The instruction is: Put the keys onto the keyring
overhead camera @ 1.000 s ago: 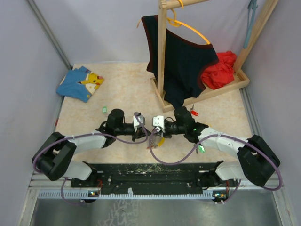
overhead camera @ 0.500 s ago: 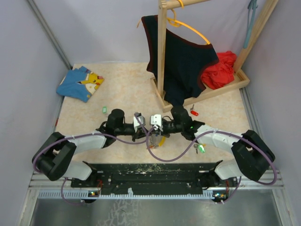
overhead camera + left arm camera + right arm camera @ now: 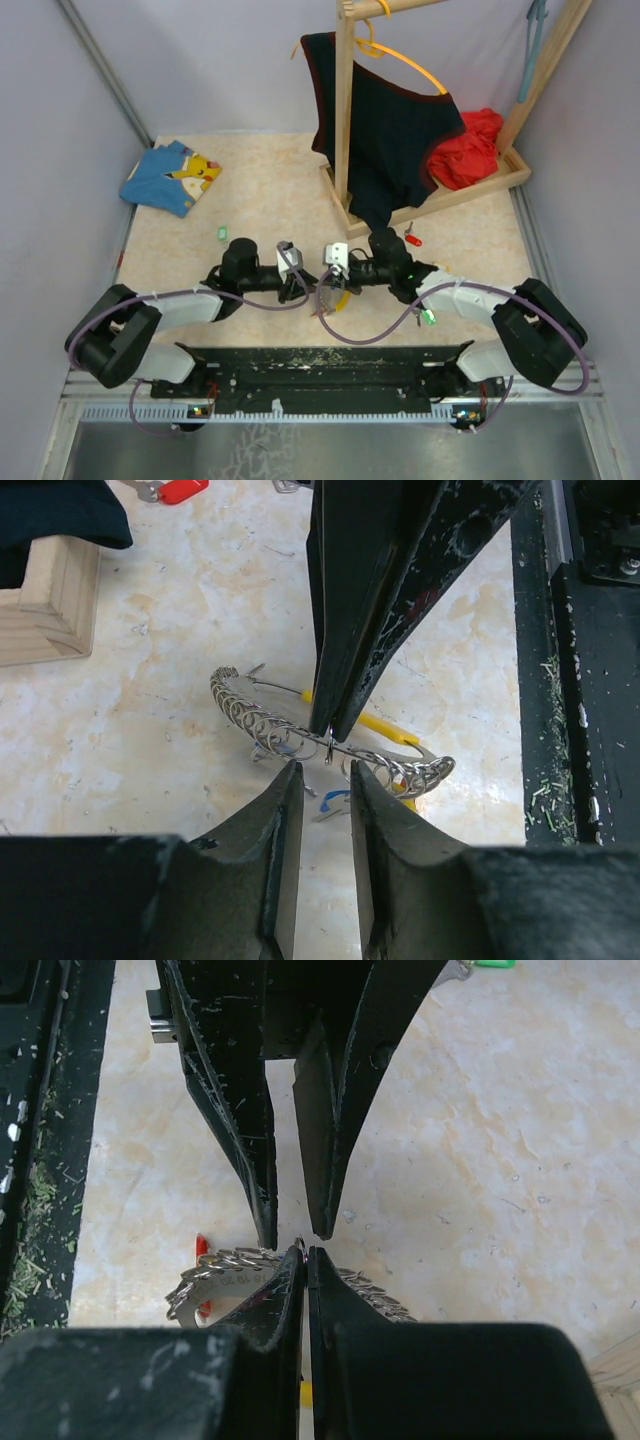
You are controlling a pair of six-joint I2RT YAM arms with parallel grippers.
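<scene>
The keyring point(image 3: 260, 720), a silvery clip strung with several small rings and a yellow loop point(image 3: 340, 297), hangs just above the table between both grippers. My right gripper point(image 3: 305, 1251) is shut on one of its small rings; it also shows in the left wrist view point(image 3: 331, 732). My left gripper point(image 3: 323, 770) is open, its tips just short of the ring, a tip on either side. Loose keys lie apart: a green one point(image 3: 222, 232), a red one point(image 3: 411, 239), another green one point(image 3: 430, 317).
A wooden rack base point(image 3: 420, 205) with a dark garment point(image 3: 390, 140) on an orange hanger stands at the back right, with a red cloth point(image 3: 470, 150) on it. A blue printed cloth point(image 3: 170, 175) lies back left. A black rail point(image 3: 320, 365) runs along the near edge.
My left gripper has drawn back a little to the left. My right gripper shifted left, then back right, and has closed on the keyring.
</scene>
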